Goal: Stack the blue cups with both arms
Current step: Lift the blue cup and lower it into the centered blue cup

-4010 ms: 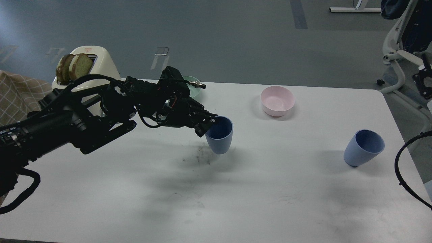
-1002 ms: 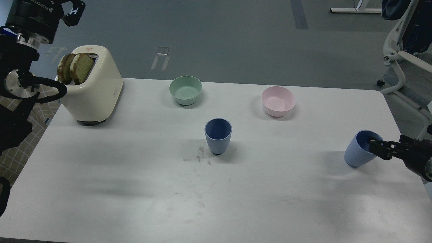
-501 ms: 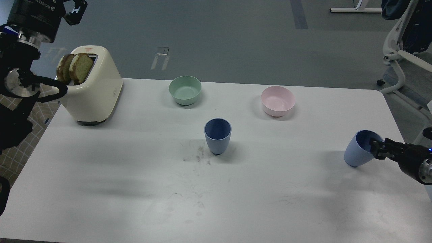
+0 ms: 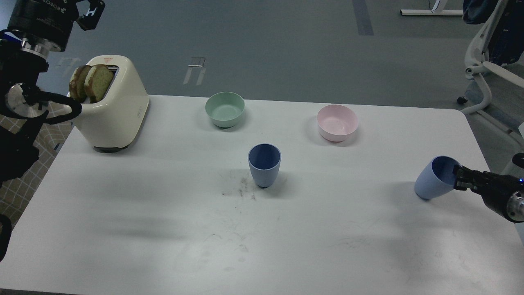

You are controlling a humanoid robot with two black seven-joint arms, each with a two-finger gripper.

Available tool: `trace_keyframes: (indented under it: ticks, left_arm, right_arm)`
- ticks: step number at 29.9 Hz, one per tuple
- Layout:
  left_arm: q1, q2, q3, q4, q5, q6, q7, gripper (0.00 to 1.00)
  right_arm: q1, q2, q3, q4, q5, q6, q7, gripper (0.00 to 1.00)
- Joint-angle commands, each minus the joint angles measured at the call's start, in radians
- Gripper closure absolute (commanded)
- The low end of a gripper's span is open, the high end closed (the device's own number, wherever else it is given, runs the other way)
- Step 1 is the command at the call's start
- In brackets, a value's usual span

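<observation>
While my right gripper [image 4: 457,178] seems clamped on the rim of the tilted blue cup [image 4: 433,178] by the table's [image 4: 163,229] right edge, the upright blue cup [image 4: 264,164] stands well left at centre, nearer this arm than my raised left gripper [image 4: 84,10], whose fingers I cannot make out.

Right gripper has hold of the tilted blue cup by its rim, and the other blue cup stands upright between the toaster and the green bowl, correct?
Not quite. In the head view the upright blue cup stands nearer the robot, between the green bowl and pink bowl. The right gripper does grip the tilted blue cup.
</observation>
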Motion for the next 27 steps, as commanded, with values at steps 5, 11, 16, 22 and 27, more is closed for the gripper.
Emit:
trace_keyframes:
  ticks: [5, 11, 16, 22, 27]
  left_arm:
    - [-0.003, 0.002, 0.000, 0.000, 0.000, 0.003, 0.006, 0.02]
    - [-0.005, -0.001, 0.012, -0.018, 0.008, 0.002, 0.010, 0.02]
    - [-0.008, -0.005, 0.015, -0.021, 0.011, 0.003, 0.011, 0.02]
    - [-0.012, -0.008, 0.012, -0.021, 0.011, 0.006, 0.005, 0.02]
    - [-0.011, -0.012, 0.011, -0.021, 0.012, 0.005, 0.002, 0.02]
  right_arm:
    - [0.029, 0.004, 0.091, 0.087, 0.140, 0.000, 0.003, 1.00]
    - [0.232, 0.013, 0.079, 0.139, 0.277, 0.000, -0.007, 1.00]
    - [0.451, 0.183, -0.064, 0.135, 0.285, 0.000, -0.057, 1.00]
    - [0.646, 0.349, -0.376, 0.092, 0.277, 0.000, -0.122, 1.00]
    - [0.735, 0.409, -0.553, 0.035, 0.274, 0.000, -0.132, 1.00]
